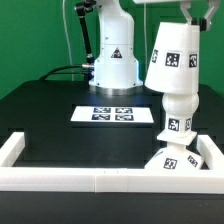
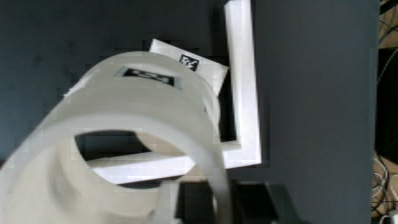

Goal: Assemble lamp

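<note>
The white cone shade [image 1: 172,55] hangs tilted at the exterior view's right, its lower rim just over the top of the ball-topped bulb [image 1: 177,112]. The bulb stands upright on the low square base [image 1: 181,158] in the front right corner. My gripper [image 1: 187,20] is shut on the shade's upper rim. In the wrist view the shade [image 2: 125,130] fills the lower left of the frame, and its wall is pinched in my gripper [image 2: 217,200] between the dark fingers [image 2: 267,200]. A tagged white part [image 2: 187,62] shows beyond the shade; I cannot tell whether it is the bulb or the base.
A white fence [image 1: 60,180] runs along the table's front and sides, close around the base; it also shows in the wrist view [image 2: 240,80]. The marker board [image 1: 110,113] lies mid-table. The arm's base [image 1: 113,60] stands at the back.
</note>
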`<state>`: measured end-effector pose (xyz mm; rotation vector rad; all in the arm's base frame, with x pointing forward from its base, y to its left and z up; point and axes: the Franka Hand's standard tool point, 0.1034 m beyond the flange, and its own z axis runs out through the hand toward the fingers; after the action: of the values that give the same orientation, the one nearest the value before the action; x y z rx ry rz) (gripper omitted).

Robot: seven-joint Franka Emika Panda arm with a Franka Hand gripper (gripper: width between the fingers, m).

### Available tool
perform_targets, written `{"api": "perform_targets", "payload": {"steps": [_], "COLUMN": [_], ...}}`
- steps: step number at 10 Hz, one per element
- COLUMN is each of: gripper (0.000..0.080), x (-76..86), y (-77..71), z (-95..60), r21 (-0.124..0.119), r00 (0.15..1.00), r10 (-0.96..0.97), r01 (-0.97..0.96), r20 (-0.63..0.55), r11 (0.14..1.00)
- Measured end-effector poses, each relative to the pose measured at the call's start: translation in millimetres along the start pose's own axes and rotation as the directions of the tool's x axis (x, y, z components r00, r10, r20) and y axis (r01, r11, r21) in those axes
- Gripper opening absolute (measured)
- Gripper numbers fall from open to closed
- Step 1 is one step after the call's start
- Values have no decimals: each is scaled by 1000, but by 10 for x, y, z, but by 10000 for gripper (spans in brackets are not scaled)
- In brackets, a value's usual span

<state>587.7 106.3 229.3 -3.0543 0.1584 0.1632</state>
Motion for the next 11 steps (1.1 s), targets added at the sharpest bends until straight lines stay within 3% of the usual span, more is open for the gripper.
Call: {"api": "perform_targets", "payload": {"steps": [2,6,11], "gripper": [50,50,50], "x": [-45,-43,83], "y": [-4,6,27], "z": [119,124,335], "r21": [-3,-4,-14], "r00": [1000,1000,1000], "r10": [9,11,13], "r01": [-9,-11,-13], "r20": [10,10,-15], "r11": [1000,1000,1000]}}
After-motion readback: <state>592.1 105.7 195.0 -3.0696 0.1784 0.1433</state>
